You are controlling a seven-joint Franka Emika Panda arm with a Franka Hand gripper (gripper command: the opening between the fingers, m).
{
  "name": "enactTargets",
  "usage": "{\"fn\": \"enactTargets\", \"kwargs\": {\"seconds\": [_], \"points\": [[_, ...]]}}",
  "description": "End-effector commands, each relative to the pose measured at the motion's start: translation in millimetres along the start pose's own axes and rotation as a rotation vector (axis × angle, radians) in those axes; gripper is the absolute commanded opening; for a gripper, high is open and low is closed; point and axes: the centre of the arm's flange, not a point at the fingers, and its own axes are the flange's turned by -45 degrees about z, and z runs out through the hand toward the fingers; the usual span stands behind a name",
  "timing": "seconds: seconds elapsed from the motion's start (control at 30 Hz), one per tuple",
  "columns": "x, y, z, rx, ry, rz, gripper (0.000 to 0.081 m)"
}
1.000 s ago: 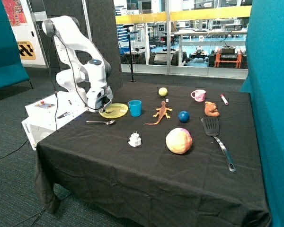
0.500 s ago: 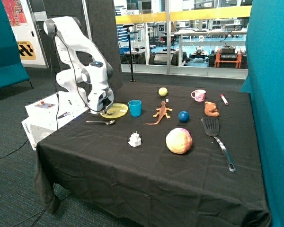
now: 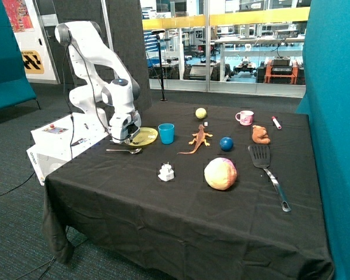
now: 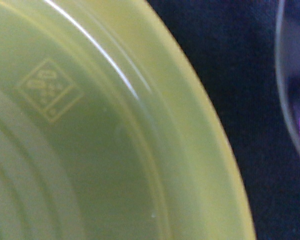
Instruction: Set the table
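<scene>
We find the hand (image 3: 123, 137) low over the near rim of the yellow plate (image 3: 144, 136), which lies flat on the bench (image 3: 181, 204) between the blue cup (image 3: 166, 133) and the bench edge on the robot's side, with the spoon (image 3: 126, 150) just in front of it; whether the hand is apart or together we cannot tell, since the wrist view shows only the plate (image 4: 115, 150), with dark cloth and a curved edge at the right. We judge the plate to be thin, light plastic, stiff enough to lift but smooth and likely slippery, so a pinch across the raised rim looks the best hold. A shallow grip could let it tilt or slide out. Room is tight here: the cup touches or nearly touches one side of the plate, the spoon lies close and the bench edge is near. The open cloth toward the front of the bench, past the small white object (image 3: 166, 172), gives us the freest path.
</scene>
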Motion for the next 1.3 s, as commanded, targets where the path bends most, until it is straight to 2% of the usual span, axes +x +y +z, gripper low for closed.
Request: {"fn": "enactTargets", "kwargs": {"seconds": [0.0,0.53,1.27], "points": [[-4,2,5.2,-0.0003,0.0022,0.001,0.0000],[-6,-9,7.4,-0.0003,0.0022,-0.013,0.0000],[-8,-3,6.1,-0.0003,0.0022,-0.004,0.0000]]}}
